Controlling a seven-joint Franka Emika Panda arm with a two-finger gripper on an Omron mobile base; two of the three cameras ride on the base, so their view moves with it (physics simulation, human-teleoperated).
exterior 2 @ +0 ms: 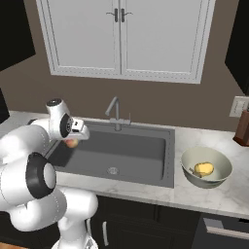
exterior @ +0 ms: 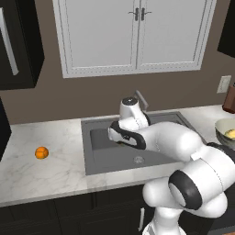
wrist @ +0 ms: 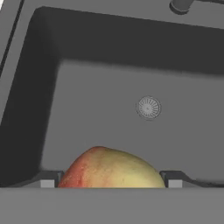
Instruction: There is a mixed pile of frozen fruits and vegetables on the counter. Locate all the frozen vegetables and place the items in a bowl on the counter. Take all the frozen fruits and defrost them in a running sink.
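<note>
You're on the fruit step: your gripper hangs over the sink with the reddish fruit clasped between its fingers, wide as they stand. The drain lies ahead of the hand and a little to its right, the faucet beyond that at the far rim. Next, I'd judge, you lower a touch and let go so the fruit lands in the basin. The orange waits on the counter, well off to the hand's left; the bowl, on the opposite side, holds a yellow piece.
</note>
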